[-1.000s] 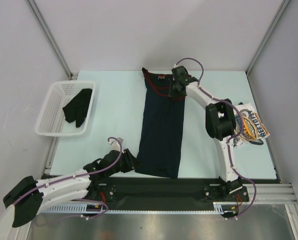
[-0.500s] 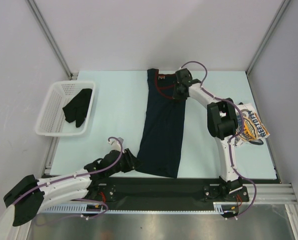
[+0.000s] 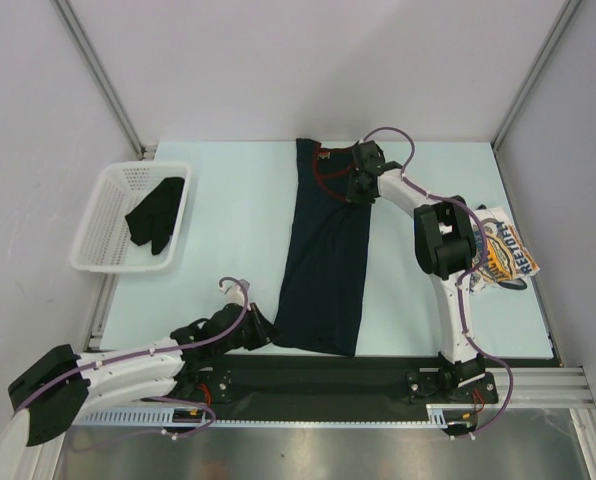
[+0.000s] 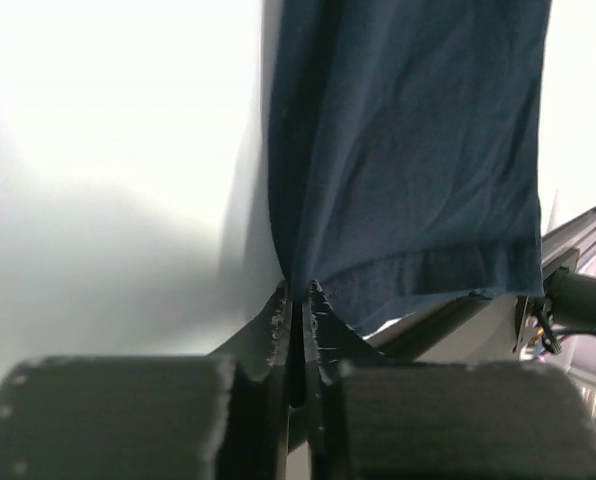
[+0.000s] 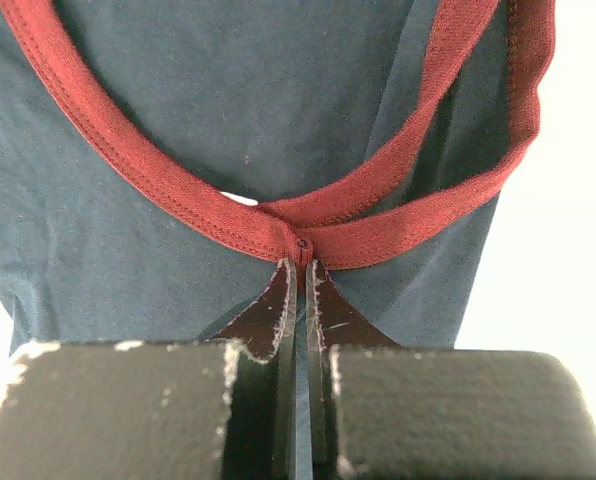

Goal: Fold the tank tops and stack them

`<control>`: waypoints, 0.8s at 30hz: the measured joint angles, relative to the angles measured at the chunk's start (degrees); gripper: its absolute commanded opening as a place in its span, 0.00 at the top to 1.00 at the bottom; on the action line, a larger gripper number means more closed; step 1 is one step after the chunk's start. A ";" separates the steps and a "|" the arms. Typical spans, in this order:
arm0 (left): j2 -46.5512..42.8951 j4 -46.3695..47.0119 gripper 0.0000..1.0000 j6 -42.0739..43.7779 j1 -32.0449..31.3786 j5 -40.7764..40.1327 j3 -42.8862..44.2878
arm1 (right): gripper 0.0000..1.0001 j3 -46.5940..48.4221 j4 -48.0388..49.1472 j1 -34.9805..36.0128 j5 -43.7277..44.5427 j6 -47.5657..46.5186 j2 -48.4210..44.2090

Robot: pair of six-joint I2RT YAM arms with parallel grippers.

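Pulled far end of navy top (image 3: 323, 260) rightward with right gripper (image 3: 352, 186), leaving cloth slanted, and pinched left gripper (image 3: 266, 330), gaping a second ago, tight onto near-left hem corner.

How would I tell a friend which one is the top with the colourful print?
Start at the pale table and follow its right edge to the right arm's dark elbow. Partly hidden behind it lies the white tank top. It alone is white with a yellow-blue print; the navy tank top stretches long down the middle.
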 measured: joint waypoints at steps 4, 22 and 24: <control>-1.44 -1.16 1.00 -0.24 -0.59 0.04 -0.11 | 0.98 0.07 -0.13 -0.09 -0.13 0.00 -0.24; -12.33 -10.91 0.52 -2.12 -1.84 1.81 -0.81 | 0.27 -16.96 4.28 -0.13 -0.85 0.44 -13.16; -11.34 -9.68 0.52 -2.08 -1.84 2.03 -0.81 | 0.29 -20.74 5.70 -0.09 -0.74 0.42 -16.81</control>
